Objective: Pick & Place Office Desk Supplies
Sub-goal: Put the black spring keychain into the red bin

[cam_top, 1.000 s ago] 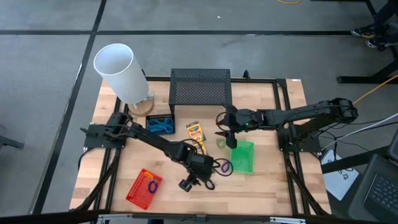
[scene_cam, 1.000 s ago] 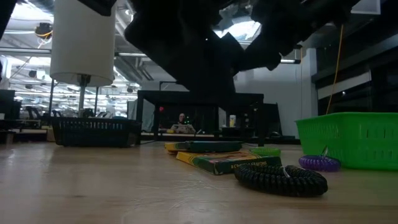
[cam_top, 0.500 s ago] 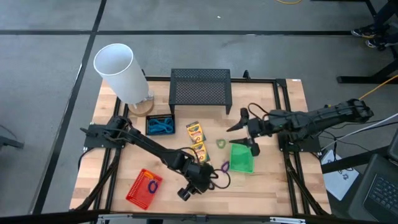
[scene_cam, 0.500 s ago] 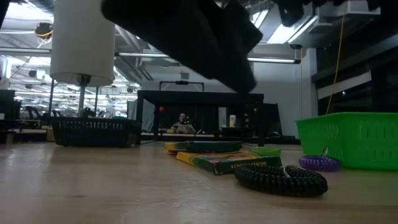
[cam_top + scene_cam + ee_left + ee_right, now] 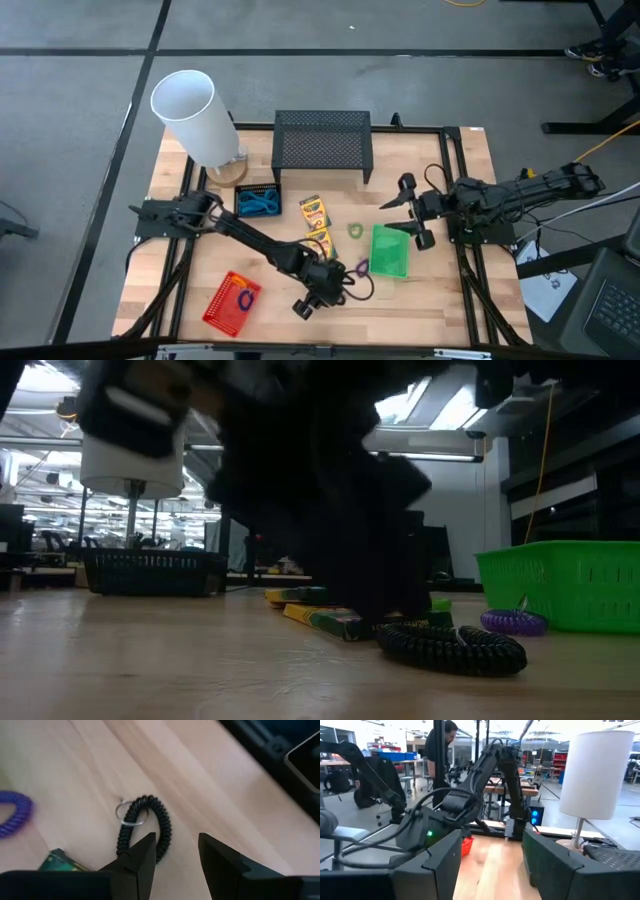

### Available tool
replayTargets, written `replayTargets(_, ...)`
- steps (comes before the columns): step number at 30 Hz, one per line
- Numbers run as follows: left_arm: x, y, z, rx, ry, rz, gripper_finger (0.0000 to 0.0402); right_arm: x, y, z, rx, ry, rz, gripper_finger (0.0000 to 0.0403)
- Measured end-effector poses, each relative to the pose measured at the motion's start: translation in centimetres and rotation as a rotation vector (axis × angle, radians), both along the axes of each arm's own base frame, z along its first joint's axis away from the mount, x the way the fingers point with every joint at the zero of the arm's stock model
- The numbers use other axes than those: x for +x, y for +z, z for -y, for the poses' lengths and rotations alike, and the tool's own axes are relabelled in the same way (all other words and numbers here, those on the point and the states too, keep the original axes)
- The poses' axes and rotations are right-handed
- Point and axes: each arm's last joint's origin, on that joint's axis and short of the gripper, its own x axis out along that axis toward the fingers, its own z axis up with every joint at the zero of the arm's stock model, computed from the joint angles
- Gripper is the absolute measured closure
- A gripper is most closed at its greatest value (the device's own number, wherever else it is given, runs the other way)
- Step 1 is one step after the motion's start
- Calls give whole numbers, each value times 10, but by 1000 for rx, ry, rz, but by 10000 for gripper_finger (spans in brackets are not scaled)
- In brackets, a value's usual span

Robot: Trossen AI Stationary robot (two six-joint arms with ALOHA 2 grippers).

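Task partly done, by judgement. Sorted: blue scissors (image 5: 259, 204) in black basket (image 5: 241, 190), upper left of centre; orange and purple loops in red basket (image 5: 222, 310), lower left.

Loose on surface (image 5: 450, 290): two crayon boxes (image 5: 317, 223), purple loop (image 5: 358, 267) beside green basket (image 5: 389, 251), black coil loop (image 5: 144, 825).

Left gripper (image 5: 177, 847) low over black coil, jaws released, nothing held. Coil: spiral cord, metal ring at one end, lying flat.

Right gripper (image 5: 410, 211) at right of green basket, jaws spread, empty.
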Motion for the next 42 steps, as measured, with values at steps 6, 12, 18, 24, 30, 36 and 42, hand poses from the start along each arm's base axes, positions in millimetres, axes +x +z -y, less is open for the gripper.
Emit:
replayTargets(6,5,-6,-3,8,-1,22,256,-1,0,1,21,-4,1,190)
replayTargets(12,5,-11,-4,63,18,26,256,-1,-1,1,55,2,-12,190)
replayTargets(18,8,-19,-4,76,23,21,257,-1,-2,1,84,5,-31,190)
replayTargets(24,7,-19,-3,78,15,19,301,-1,-2,0,89,8,-33,190)
replayTargets(30,8,-12,-1,82,16,-11,389,-1,-2,0,71,6,-29,190)
replayTargets(36,5,10,-2,64,36,-71,392,-1,-2,0,67,5,-30,190)
replayTargets(42,-19,62,9,-26,-59,-53,396,0,-2,1,67,-2,-31,190)
